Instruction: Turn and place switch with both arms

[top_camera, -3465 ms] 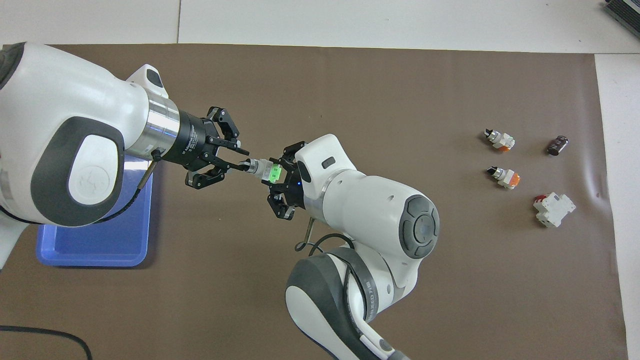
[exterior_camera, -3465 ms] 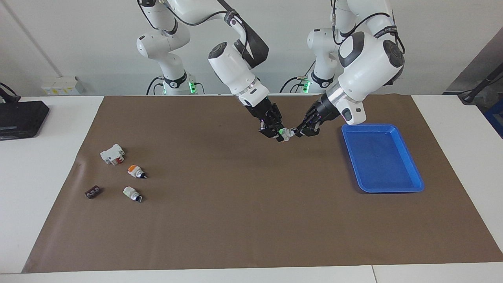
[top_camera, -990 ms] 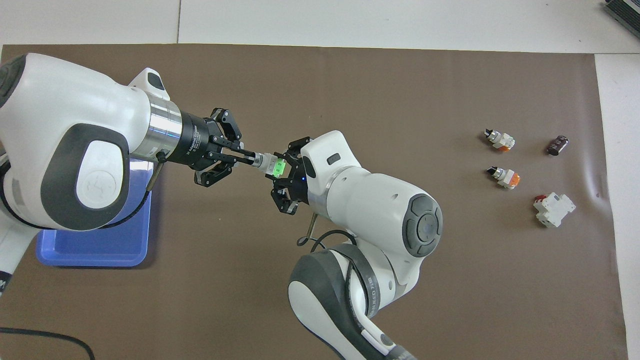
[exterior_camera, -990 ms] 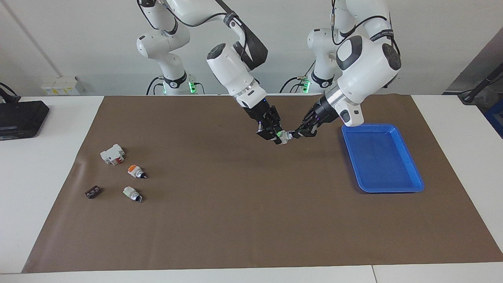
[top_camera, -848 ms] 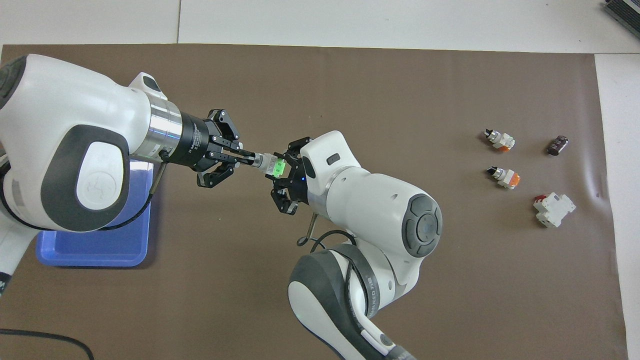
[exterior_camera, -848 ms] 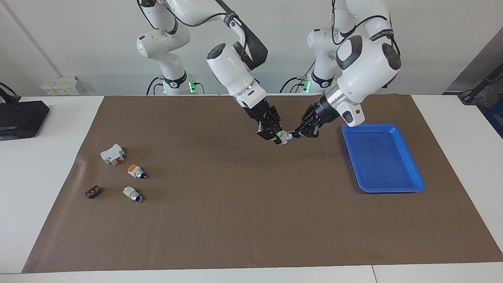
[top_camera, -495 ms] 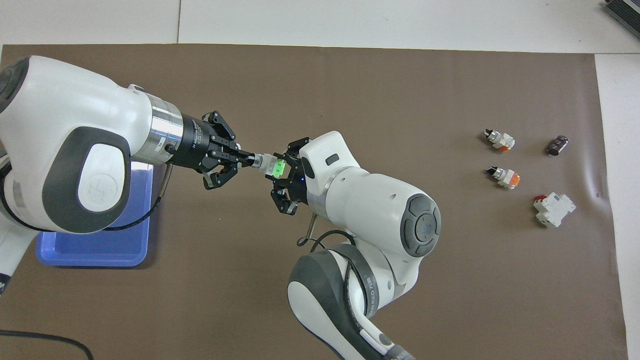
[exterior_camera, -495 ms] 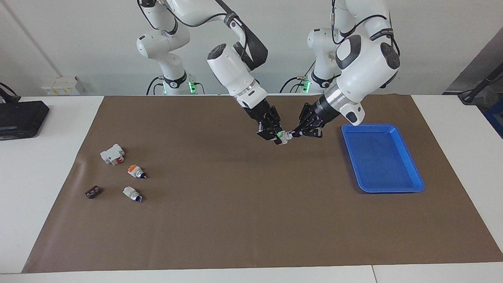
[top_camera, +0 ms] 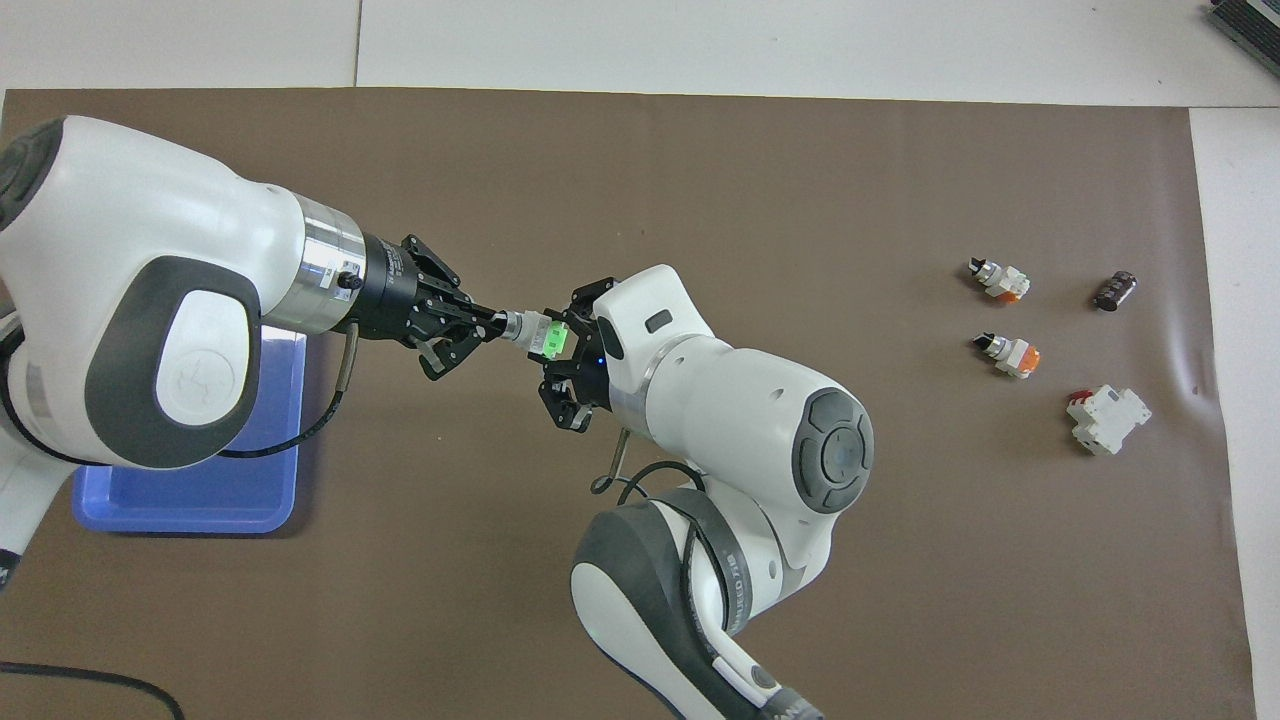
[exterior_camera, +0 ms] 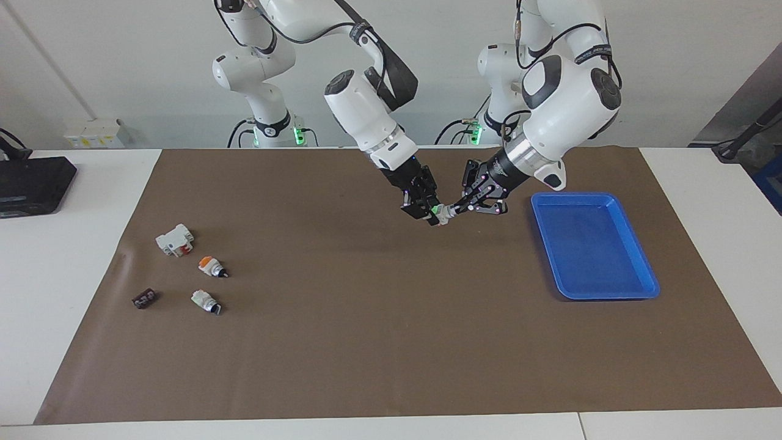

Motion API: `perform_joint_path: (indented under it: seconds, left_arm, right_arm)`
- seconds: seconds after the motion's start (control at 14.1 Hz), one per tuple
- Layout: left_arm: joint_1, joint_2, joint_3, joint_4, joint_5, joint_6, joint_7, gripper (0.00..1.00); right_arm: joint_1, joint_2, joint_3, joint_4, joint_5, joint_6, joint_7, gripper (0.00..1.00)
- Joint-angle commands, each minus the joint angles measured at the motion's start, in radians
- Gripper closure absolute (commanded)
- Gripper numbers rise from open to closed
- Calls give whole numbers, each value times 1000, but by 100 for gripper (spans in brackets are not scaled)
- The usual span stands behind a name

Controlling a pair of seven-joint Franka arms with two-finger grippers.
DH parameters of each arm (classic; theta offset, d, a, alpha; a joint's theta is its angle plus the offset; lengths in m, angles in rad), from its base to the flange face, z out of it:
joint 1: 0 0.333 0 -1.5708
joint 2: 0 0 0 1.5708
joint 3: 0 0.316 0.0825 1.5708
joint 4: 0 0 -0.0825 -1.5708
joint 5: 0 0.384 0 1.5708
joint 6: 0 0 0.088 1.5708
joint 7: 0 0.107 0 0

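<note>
Two grippers held the switch (top_camera: 533,334) aloft over the worktop (exterior_camera: 342,342) beside the blue tray (exterior_camera: 635,291): my right gripper (top_camera: 562,345) clamped its green block, my left gripper (top_camera: 492,322) pinched the knob; seemingly light, rigid, slippery plastic.

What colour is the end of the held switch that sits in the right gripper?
Bright green, on the switch at the right gripper; clearest in the overhead view.
</note>
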Motion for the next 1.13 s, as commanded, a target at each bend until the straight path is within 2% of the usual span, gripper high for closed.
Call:
perform_joint_path:
  seconds: [0.0,0.57,0.99,1.06]
  left_arm:
    - [19,-29,9,-54,26,14,-130,100]
    - [21,-49,9,-95,26,28,-363,100]
    - [21,-49,9,-95,26,51,-366,100]
    - [21,-47,7,-95,26,51,-366,100]
  right_arm:
    - [-2,-2,6,19,-8,15,21,100]
    - [-2,-2,7,19,-8,15,22,100]
    - [-2,-2,7,18,-5,15,68,100]
    - [-3,0,7,18,-2,17,81,24]
